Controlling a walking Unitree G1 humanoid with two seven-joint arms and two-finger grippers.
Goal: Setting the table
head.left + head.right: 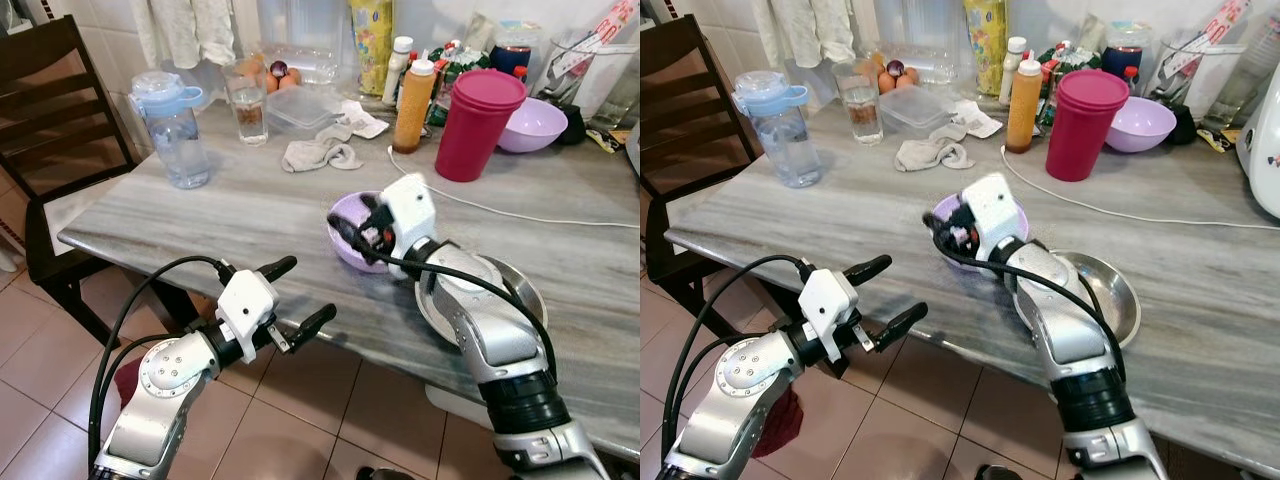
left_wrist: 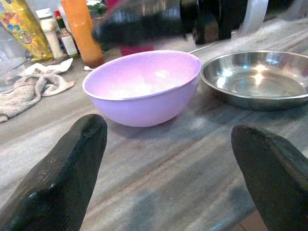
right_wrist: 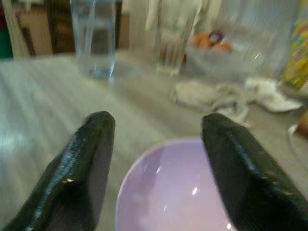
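- Over the near part of the tabletop, your right gripper (image 3: 156,144) hangs above the small lilac plastic bowl (image 2: 144,86), its two black fingers spread wide with the far rim of the bowl showing between them; they hold nothing, and I cannot tell whether either finger touches the rim.
- Over the near edge of the tabletop, your left gripper (image 1: 300,300) hovers with its fingers parted and empty, aimed at that same bowl.
- That bowl stands upright and empty near the near edge of the grey marble-patterned tabletop (image 1: 200,215), just beside the shallow round steel dish (image 2: 257,79), which lies under your right forearm; from the left wrist view the two look close but apart.
- Judging from this, you are at the placing or adjusting step for the bowl: it is either about to be gripped by the rim or has been set down.
- If you mean to move it, bring one finger inside the rim and one outside, then close; a light plastic bowl will likely slide or tip if only nudged.
- Farther back stand a clear water bottle with a blue lid (image 1: 172,130), a crumpled grey cloth (image 1: 320,153) and a tall magenta tumbler (image 1: 477,122), well apart from the bowl.
- Mind the thin white cable (image 1: 520,212) lying across the tabletop behind your right arm.
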